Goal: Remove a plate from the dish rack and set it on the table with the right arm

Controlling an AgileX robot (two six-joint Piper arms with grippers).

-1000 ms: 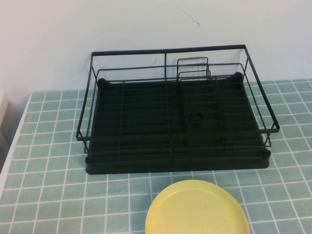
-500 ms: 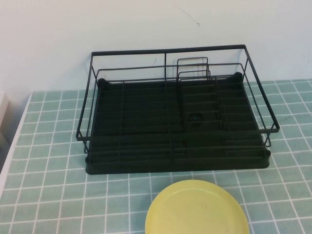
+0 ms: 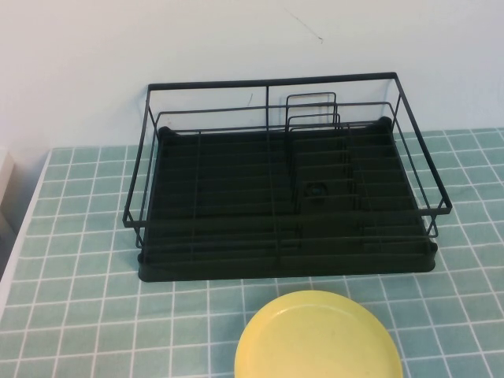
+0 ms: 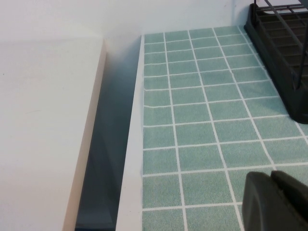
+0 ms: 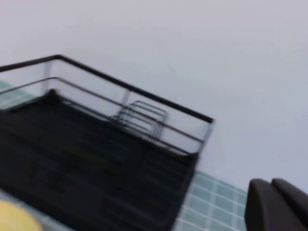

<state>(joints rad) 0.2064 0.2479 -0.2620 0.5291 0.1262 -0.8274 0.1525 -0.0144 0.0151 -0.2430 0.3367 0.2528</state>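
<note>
A round pale-yellow plate (image 3: pixel 318 335) lies on the green-tiled table (image 3: pixel 79 315), just before the empty black wire dish rack (image 3: pixel 283 205). The placing is not yet done. The left gripper (image 4: pixel 276 202) hovers near the table's left edge, and the right gripper (image 5: pixel 278 204) hangs raised beside the rack; both are shut, holding nothing. Next, the plate must be picked up and placed in the rack.

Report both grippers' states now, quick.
Left gripper: shut, holding nothing, above the table.
Right gripper: shut, holding nothing, raised near the dish rack.

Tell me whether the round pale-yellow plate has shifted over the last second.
No. The round pale-yellow plate lies on the same green tiles, equally far from the black wire dish rack's front edge.
</note>
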